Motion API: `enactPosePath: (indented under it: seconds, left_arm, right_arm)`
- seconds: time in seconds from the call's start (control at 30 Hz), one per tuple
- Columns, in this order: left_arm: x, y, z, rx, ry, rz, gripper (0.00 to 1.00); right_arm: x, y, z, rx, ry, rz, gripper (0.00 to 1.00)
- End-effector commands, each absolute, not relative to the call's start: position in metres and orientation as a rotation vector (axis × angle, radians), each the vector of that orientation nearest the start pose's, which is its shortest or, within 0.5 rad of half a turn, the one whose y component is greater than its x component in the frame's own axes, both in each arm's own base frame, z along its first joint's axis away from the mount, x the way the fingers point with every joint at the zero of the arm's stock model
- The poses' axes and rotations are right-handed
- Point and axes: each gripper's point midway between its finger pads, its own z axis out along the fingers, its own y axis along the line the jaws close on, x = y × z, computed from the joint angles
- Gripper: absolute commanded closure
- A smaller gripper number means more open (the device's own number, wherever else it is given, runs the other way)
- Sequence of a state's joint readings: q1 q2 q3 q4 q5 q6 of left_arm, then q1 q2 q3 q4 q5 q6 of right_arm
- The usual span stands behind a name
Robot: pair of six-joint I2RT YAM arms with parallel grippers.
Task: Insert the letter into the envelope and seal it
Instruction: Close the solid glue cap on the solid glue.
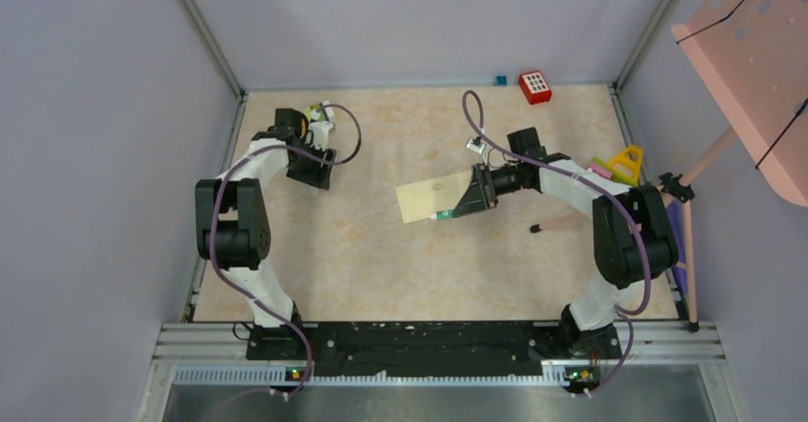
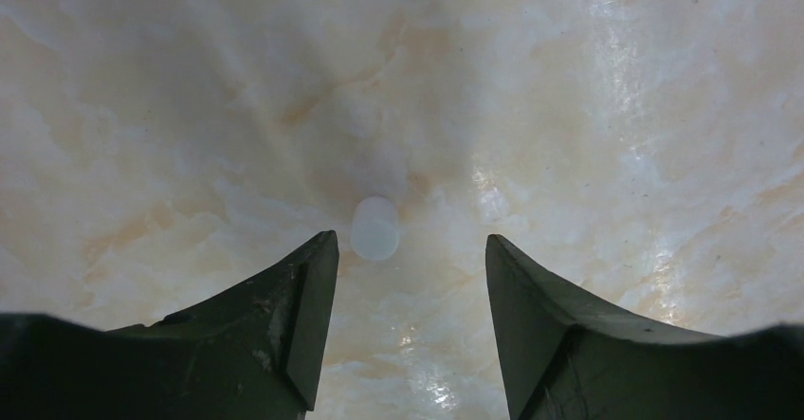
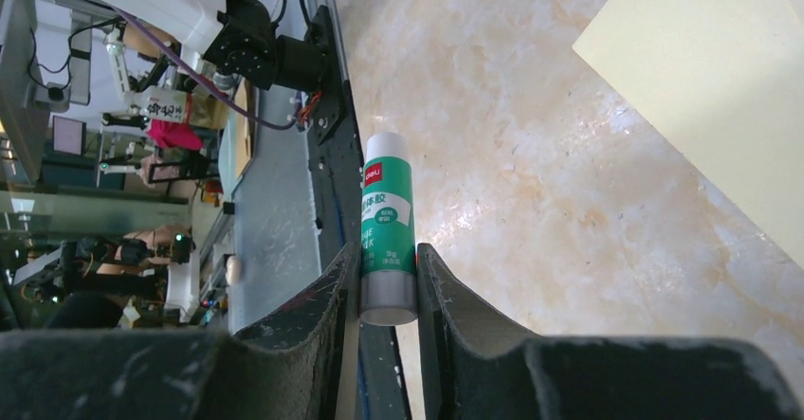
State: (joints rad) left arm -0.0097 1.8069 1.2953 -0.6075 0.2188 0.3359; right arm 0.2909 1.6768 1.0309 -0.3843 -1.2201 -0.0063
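Pale cream-yellow paper envelope (image 1: 429, 196) lies flat mid-way across the marble-look table (image 1: 381, 270). Left gripper (image 2: 411, 245) hangs released over a blurry little white cap (image 2: 375, 228). Right gripper (image 3: 387, 249), clenched on a green-and-white glue stick (image 3: 387, 211), hides the envelope's right end.

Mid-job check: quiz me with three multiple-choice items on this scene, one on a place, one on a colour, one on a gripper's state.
1. Where does the envelope lie?
A) mid-way across the table, beside the right gripper
B) at the left arm's base
C) against the back wall

2. The glue stick has a label that is:
A) red
B) green
C) black

3. The left gripper is:
A) shut on the envelope
B) shut on the glue stick
C) open, a small white cap just ahead of its fingertips

Answers: 1 A, the top view shows it there; 2 B, the right wrist view shows green; 3 C, the left wrist view shows parted jaws holding nothing.
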Motion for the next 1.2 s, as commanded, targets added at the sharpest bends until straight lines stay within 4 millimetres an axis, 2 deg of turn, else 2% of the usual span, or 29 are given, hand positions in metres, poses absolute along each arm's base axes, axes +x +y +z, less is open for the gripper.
enactPosePath:
  seconds: [0.0,0.27,0.63,0.87,0.9,1.03,1.17]
  left_arm:
    - [0.417,-0.025,0.073,0.501,2.553,-0.156,0.37]
    - [0.414,-0.021,0.056,0.502,2.599,-0.138,0.45]
    - [0.412,-0.013,0.045,0.502,2.625,-0.080,0.47]
    - [0.411,-0.011,0.037,0.503,2.642,-0.068,0.54]
    - [0.411,-0.001,0.037,0.473,2.648,-0.061,0.54]
    - [0.410,0.000,0.034,0.470,2.657,-0.062,0.56]
    - [0.409,0.001,0.032,0.470,2.660,-0.067,0.64]
  right_arm:
    - [0.262,0.246,0.164,-0.836,2.084,1.630,0.91]
    - [0.262,0.246,0.166,-0.842,2.077,1.638,0.91]
    - [0.260,0.247,0.166,-0.844,2.072,1.648,0.92]
    - [0.260,0.246,0.166,-0.844,2.071,1.650,0.92]
    - [0.260,0.246,0.166,-0.843,2.071,1.651,0.92]
    - [0.260,0.247,0.166,-0.842,2.073,1.655,0.92]
    - [0.261,0.247,0.165,-0.840,2.075,1.657,0.92]
